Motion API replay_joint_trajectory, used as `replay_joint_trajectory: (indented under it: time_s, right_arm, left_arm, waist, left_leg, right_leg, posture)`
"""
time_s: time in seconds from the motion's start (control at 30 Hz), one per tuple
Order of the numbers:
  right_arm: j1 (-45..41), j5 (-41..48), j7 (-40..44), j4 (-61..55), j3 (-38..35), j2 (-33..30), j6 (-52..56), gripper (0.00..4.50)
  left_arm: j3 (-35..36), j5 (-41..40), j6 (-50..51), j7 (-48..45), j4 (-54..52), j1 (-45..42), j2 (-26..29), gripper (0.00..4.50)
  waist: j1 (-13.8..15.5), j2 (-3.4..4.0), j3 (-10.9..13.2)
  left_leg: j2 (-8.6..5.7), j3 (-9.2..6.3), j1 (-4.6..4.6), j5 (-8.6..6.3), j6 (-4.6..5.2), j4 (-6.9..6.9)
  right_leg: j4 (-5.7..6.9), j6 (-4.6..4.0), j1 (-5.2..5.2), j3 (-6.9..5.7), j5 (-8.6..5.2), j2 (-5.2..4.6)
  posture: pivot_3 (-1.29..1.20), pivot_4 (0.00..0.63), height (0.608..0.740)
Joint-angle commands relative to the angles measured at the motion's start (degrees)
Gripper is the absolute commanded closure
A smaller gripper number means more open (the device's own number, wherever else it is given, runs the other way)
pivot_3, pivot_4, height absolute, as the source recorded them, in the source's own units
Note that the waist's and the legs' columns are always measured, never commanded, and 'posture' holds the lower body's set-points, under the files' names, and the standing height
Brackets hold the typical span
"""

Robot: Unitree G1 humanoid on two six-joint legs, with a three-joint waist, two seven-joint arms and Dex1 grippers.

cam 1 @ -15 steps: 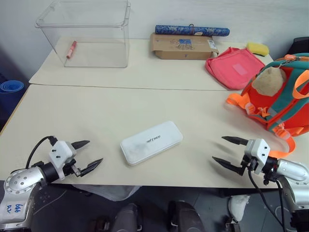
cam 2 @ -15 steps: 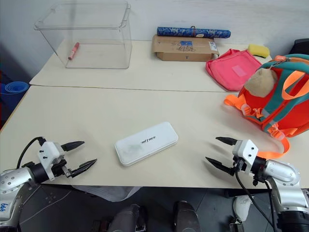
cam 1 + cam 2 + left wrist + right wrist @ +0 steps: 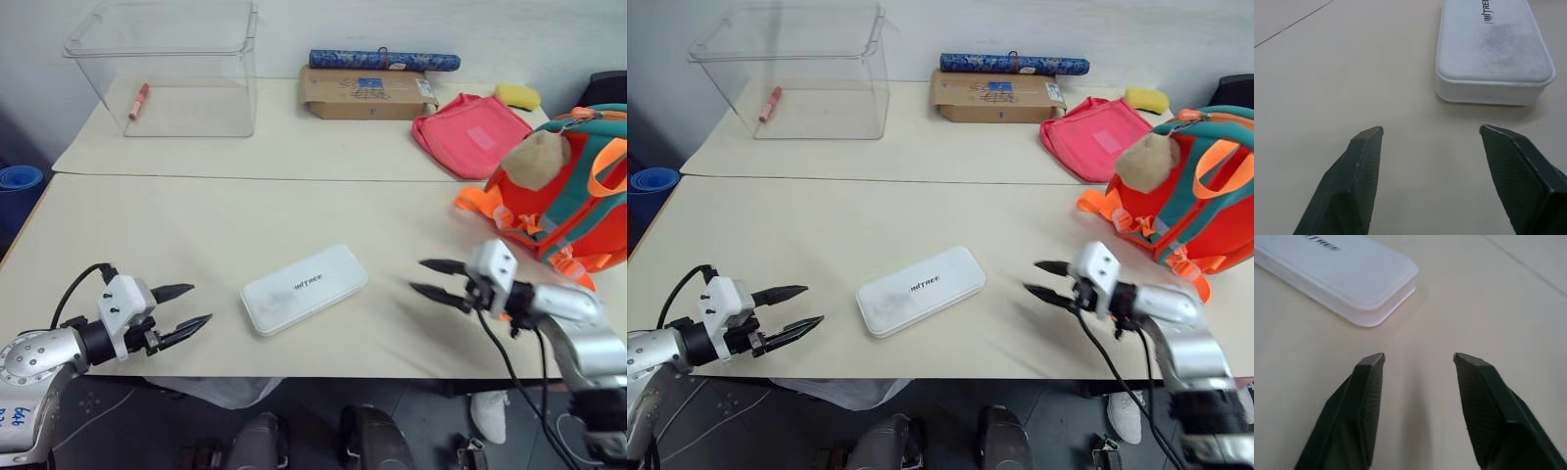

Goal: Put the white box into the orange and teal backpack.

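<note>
The white box (image 3: 305, 288) lies flat on the near table, between my two arms, with small dark lettering on its lid. To its left, my left gripper (image 3: 193, 305) is open and empty, pointing at the box's near-left end (image 3: 1493, 49). On the other side my right gripper (image 3: 425, 278) is also open and empty, aimed at the box's right end (image 3: 1347, 276) with a short gap of bare table between. The orange and teal backpack (image 3: 558, 201) stands at the right edge with a tan plush ball (image 3: 536, 159) on it.
A second table behind carries a clear plastic bin (image 3: 171, 67) with a red pen inside, a brown cardboard box (image 3: 367, 93), a blue roll (image 3: 384, 61), a flat pink-red bag (image 3: 472, 134) and a yellow sponge (image 3: 517, 95). The table's front edge runs just under both grippers.
My right gripper has moved up and left towards the box's right end. The left gripper has shifted only slightly. The box and backpack have stayed put.
</note>
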Motion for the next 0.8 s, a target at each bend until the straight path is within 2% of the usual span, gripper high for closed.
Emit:
replay_joint_trajectory:
  time_s: [0.03,0.13,0.23,0.33,0.43,0.63,0.8]
  right_arm:
    - [-4.5,-6.1,-1.9,6.2,3.9,2.6,-5.2,3.54]
    - [-8.2,-9.0,-1.1,12.6,6.9,4.7,-8.6,4.5]
    - [-10.6,-9.8,-0.2,16.7,7.8,6.3,-11.1,4.5]
    - [-12.5,-10.8,-0.9,19.5,8.5,8.6,-13.6,4.5]
    - [-10.9,-8.0,1.8,15.5,8.3,9.1,-11.6,4.5]
    - [-2.3,-3.3,7.2,2.6,6.8,3.9,-5.5,4.5]
    - [6.8,-1.3,4.8,-8.2,2.1,-0.8,0.9,4.5]
  left_arm:
    - [-4.4,2.5,1.0,2.0,-2.9,0.8,-1.2,2.57]
    - [-7.4,4.6,1.8,4.4,-3.0,0.2,-2.6,3.49]
    - [-8.5,4.5,3.1,5.4,-3.4,-0.8,-3.5,4.45]
    - [-9.8,4.3,3.8,5.7,-3.3,-2.6,-4.2,4.49]
    - [-11.5,4.1,4.5,6.4,-2.1,-6.0,-5.7,4.49]
    - [-16.3,6.3,3.1,5.4,2.3,-12.7,-7.8,4.49]
    - [-21.6,8.4,0.7,2.7,7.6,-19.2,-10.5,4.49]
  waist:
    - [0.2,0.0,0.0]
    - [0.4,0.0,0.0]
    - [0.2,0.01,0.0]
    - [0.1,0.02,0.0]
    - [0.1,0.03,0.0]
    - [0.9,0.08,0.0]
    - [1.7,0.07,0.0]
  left_leg:
    - [0.0,-0.01,0.01,0.0,-0.01,-0.01]
    - [-0.03,-0.09,-0.06,0.0,-0.01,-0.02]
    - [-0.07,-0.09,-0.12,0.04,0.06,0.04]
    - [-0.07,-0.08,-0.1,0.07,0.1,0.1]
    - [-0.03,-0.13,-0.09,0.12,0.01,0.09]
    - [-0.08,-0.27,-0.12,0.14,0.06,0.08]
    - [-0.15,-0.3,-0.11,0.15,0.1,0.13]
  right_leg:
    - [0.01,0.0,0.0,-0.01,0.0,0.01]
    - [0.02,0.0,-0.02,-0.14,0.0,0.02]
    - [0.02,0.0,0.0,-0.15,0.0,0.01]
    - [0.04,0.01,0.03,-0.15,0.01,0.0]
    - [0.08,0.01,0.03,-0.19,0.01,0.04]
    - [0.08,0.05,0.2,-0.33,0.03,0.02]
    - [0.0,0.05,0.19,-0.36,0.03,-0.07]
  posture:
    - [0.0,0.15,0.74]
    - [0.0,0.15,0.74]
    - [0.0,0.15,0.74]
    - [0.0,0.15,0.74]
    - [0.0,0.15,0.74]
    - [0.0,0.15,0.74]
    - [0.0,0.15,0.74]
